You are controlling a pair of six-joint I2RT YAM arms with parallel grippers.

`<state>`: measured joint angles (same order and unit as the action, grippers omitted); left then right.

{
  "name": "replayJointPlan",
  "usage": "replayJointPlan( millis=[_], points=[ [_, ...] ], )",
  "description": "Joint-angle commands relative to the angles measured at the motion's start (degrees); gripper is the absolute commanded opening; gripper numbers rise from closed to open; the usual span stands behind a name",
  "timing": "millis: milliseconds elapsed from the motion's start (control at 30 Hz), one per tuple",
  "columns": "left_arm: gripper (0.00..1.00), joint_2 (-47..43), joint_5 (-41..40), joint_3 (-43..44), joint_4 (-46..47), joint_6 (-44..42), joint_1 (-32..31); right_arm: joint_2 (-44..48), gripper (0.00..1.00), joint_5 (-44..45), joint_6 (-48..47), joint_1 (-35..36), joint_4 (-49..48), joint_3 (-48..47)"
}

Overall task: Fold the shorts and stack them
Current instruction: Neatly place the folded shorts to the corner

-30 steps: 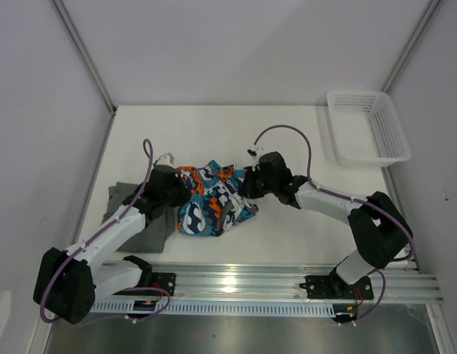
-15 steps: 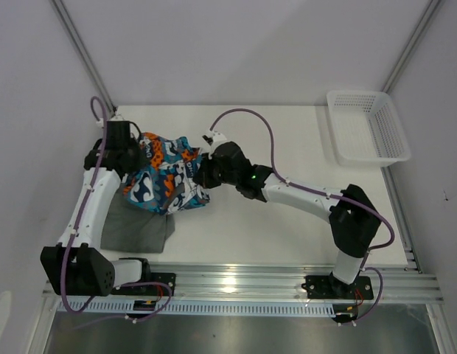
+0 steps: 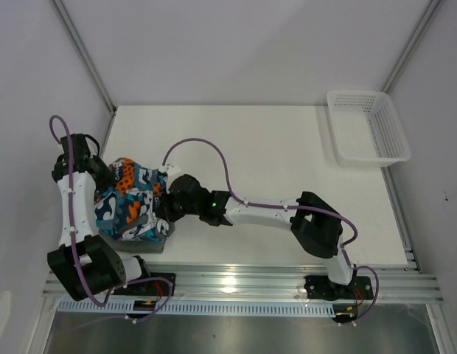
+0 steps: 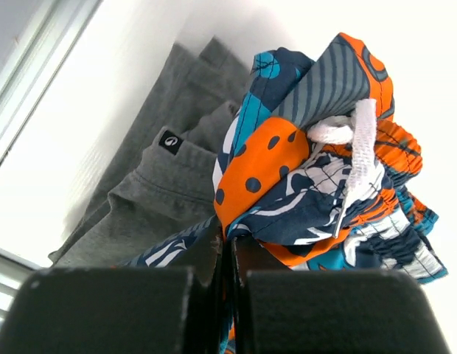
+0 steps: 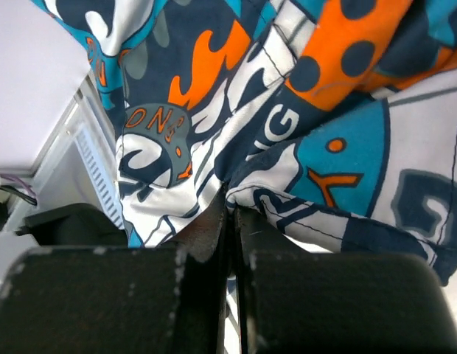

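Note:
The patterned shorts [image 3: 130, 203] hang bunched between both grippers at the table's left side, over the dark grey shorts [image 3: 151, 243], of which only a strip shows below them. My left gripper [image 3: 103, 175] is shut on the patterned cloth at its far left end. My right gripper [image 3: 164, 209] is shut on its right edge. In the left wrist view the patterned shorts [image 4: 317, 169] rise from the shut left gripper [image 4: 228, 247], with the grey shorts [image 4: 162, 177] lying flat behind. The right wrist view is filled by patterned cloth [image 5: 287, 110] pinched in the right gripper [image 5: 230, 210].
A white mesh basket [image 3: 367, 127] stands at the back right corner. The left wall [image 3: 37, 147] is close beside the left arm. The metal rail [image 3: 236, 284] runs along the near edge.
Both grippers have carried the patterned shorts leftward from mid-table to above the grey shorts. The left arm swung back towards the wall and the right arm stretched far left.

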<state>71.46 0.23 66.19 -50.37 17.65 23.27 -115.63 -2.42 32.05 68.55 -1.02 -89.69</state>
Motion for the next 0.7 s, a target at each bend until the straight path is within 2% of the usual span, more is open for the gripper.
replayJointPlan(
  millis=[0,133,400,433,467,500,533,667],
  points=[
    [0.00,2.2,-1.3,-2.3,1.9,-2.4,1.2,-1.9,0.00,0.7,1.3,0.1,-4.3,0.3],
    [0.00,1.3,-6.2,-3.7,2.7,-1.5,2.4,-3.2,0.00,2.4,0.3,1.2,-4.3,2.0],
    [0.02,5.3,-7.3,-6.9,5.5,-1.5,4.7,-5.0,0.00,2.4,-0.4,0.9,-4.2,2.9],
    [0.08,5.3,-7.6,-6.7,5.4,-1.5,4.7,-4.9,0.00,2.4,-0.5,1.1,-4.4,3.5],
    [0.20,5.4,-7.9,-5.7,4.9,-1.5,4.9,-4.9,0.00,2.8,-0.8,1.4,-5.0,3.9],
    [0.58,5.4,-8.5,-5.3,4.5,-1.6,4.9,-4.8,0.05,5.1,-1.4,2.2,-4.8,4.3],
    [0.69,5.4,-8.8,-4.9,3.8,-1.3,4.9,-4.6,0.06,5.6,-1.8,2.5,-4.4,4.3],
    [0.83,1.8,-9.5,-4.5,4.4,-0.6,4.9,-3.2,0.20,6.7,-2.4,2.9,-5.0,5.9]
  ],
)
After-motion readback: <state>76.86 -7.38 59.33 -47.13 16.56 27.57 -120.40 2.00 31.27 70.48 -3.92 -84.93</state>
